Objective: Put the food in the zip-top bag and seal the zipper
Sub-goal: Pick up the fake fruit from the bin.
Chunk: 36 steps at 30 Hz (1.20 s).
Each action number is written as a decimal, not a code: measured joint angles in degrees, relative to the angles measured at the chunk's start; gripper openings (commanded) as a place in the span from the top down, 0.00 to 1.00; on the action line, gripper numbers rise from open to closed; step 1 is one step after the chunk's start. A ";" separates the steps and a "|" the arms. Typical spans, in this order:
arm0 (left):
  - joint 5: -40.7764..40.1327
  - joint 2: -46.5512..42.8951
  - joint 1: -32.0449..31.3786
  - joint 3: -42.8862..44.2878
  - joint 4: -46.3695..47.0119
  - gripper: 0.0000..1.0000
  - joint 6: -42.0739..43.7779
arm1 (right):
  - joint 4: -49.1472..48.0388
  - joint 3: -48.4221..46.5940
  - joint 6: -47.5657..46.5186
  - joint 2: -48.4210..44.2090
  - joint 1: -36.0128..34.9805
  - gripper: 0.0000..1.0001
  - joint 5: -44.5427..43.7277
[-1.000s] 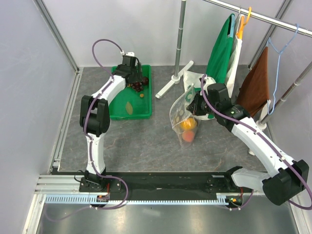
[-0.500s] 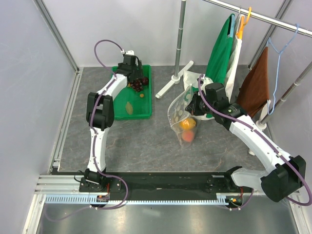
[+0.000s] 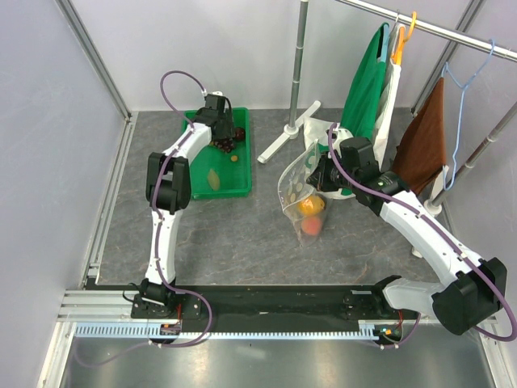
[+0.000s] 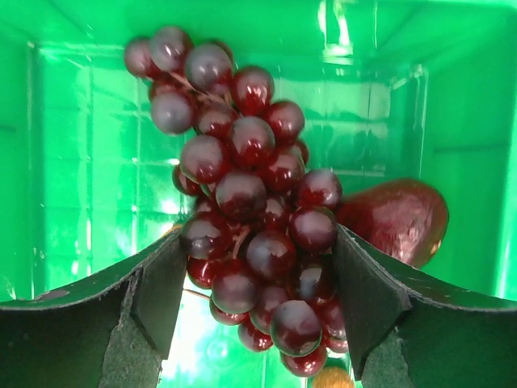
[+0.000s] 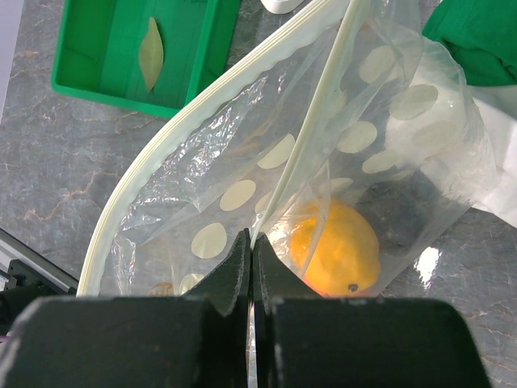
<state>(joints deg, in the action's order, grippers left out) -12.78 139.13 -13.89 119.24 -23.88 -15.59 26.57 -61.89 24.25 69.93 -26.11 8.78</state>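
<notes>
My left gripper [image 4: 258, 315] is down in the green tray [image 4: 81, 162] at the far left, open, with a pad on each side of the dark red grape bunch [image 4: 242, 218], touching or nearly so. A dark plum [image 4: 396, 218] lies just right of the bunch. From above, the left gripper [image 3: 222, 133] covers part of the grape bunch [image 3: 226, 144]. My right gripper [image 5: 252, 246] is shut on one lip of the dotted zip-top bag [image 5: 234, 162] and holds its mouth open. The white zipper [image 5: 161, 153] runs along that mouth. An orange [image 5: 335, 242] and a peach [image 3: 313, 225] lie inside the bag.
A leaf [image 3: 214, 178] and a small orange piece [image 3: 235, 158] lie in the tray [image 3: 202, 190]. A clothes rack stands behind the bag, with its white foot [image 3: 287, 133], a green and white garment [image 3: 367, 81] and a brown cloth [image 3: 424, 137].
The left gripper moved a little farther along the tray over the grapes, and its jaws narrowed toward the bunch. The right arm shifted the bag slightly left, then held still.
</notes>
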 measured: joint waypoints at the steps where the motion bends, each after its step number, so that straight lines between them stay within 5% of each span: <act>1: 0.31 0.00 0.09 0.04 -0.74 0.23 0.02 | 0.02 0.00 0.00 0.00 0.00 1.00 0.00; 12: 4.15 -2.71 0.70 -0.42 -12.02 0.27 3.61 | 0.00 0.00 0.00 0.00 0.00 1.00 0.42; 18: 4.37 -1.22 0.81 3.10 -15.80 0.16 5.99 | 0.00 0.00 0.04 0.00 0.00 1.00 0.44; 25: 6.38 3.56 1.09 8.17 -16.92 0.19 9.20 | 0.00 0.00 0.02 0.00 0.00 1.00 0.44; 31: 8.52 4.52 1.44 8.76 -16.70 0.36 11.98 | -0.02 -0.02 0.02 0.15 0.00 1.00 0.50; 36: 12.09 3.61 1.92 7.87 -16.57 0.69 13.16 | -0.02 -0.02 0.00 0.15 0.00 1.00 0.55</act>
<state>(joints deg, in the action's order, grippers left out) -0.69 142.74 -11.97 127.11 -40.45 -2.44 26.55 -61.91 24.25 70.08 -26.11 9.32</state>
